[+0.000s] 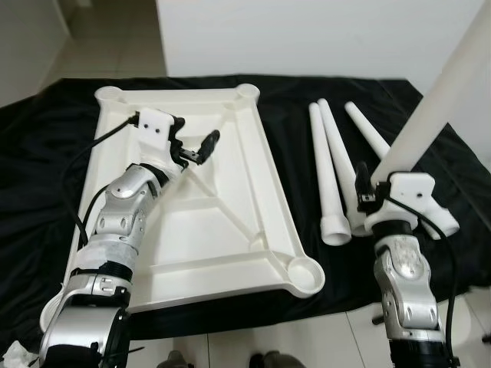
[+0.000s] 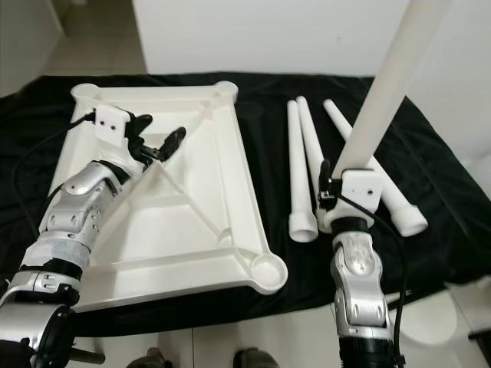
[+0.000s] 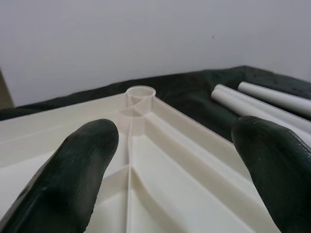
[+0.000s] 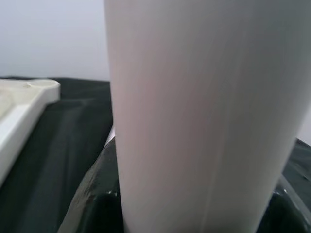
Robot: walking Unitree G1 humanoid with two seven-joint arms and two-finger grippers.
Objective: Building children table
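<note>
On the black cloth (image 1: 46,153), the upturned white tabletop (image 1: 230,253) is the landmark.

Nearest: its near right corner socket (image 1: 304,274), empty.

Right of the tabletop, near edge: right gripper (image 1: 381,193), fingers clamped on a white table leg (image 1: 430,115); leg raised, tilted, top running out of view.

Over the tabletop's middle ribs: left gripper (image 1: 196,149), fingers spread wide, nothing between them, hovering well above the plastic.

Right of the tabletop, farther back: three spare legs (image 1: 330,169) lying side by side on the cloth, near the raised one.

Far right corner socket (image 3: 141,92) also empty.

Step, by my reading: first leg lifted, not yet seated. Next calls for swinging the thick end over a socket, setting it upright, pressing in while the left steadies the tabletop.
</note>
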